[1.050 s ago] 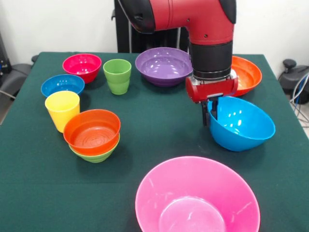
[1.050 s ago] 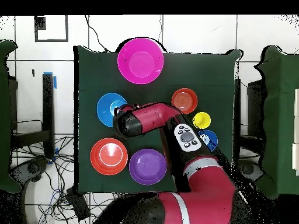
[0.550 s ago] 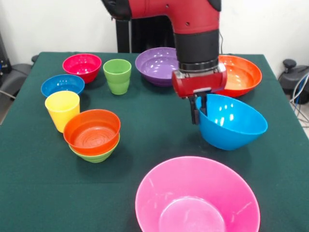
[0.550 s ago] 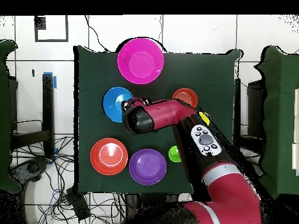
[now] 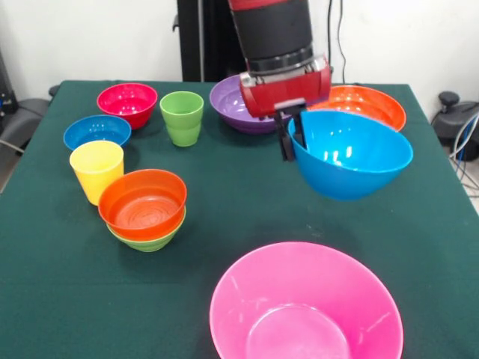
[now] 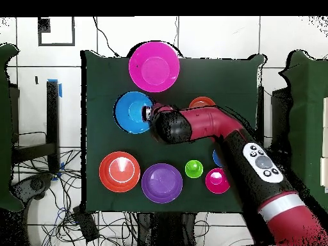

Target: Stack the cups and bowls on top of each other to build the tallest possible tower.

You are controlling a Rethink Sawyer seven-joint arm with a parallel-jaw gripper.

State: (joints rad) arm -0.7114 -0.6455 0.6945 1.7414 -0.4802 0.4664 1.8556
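My gripper (image 5: 292,138) (image 6: 150,113) is shut on the near-left rim of the large light blue bowl (image 5: 350,161) (image 6: 131,112), which hangs tilted above the cloth. At the left, the orange-red bowl (image 5: 142,202) (image 6: 200,102) sits nested in the small green bowl (image 5: 150,241). A yellow cup (image 5: 96,170) stands beside them, and a green cup (image 5: 182,117) (image 6: 193,168) further back. The large pink bowl (image 5: 305,307) (image 6: 154,65) is at the front. Purple bowl (image 5: 247,101) (image 6: 161,182), large orange bowl (image 5: 367,106) (image 6: 119,171), magenta-red bowl (image 5: 127,102) (image 6: 217,180) and dark blue bowl (image 5: 96,131) stand behind.
The green tablecloth (image 5: 239,202) covers the table. My arm (image 6: 211,131) crosses the right half of the overhead view and hides the yellow cup and most of the dark blue bowl there.
My gripper has lifted the light blue bowl off the cloth and carried it up and slightly leftward in the front view. The other bowls and cups have not moved.
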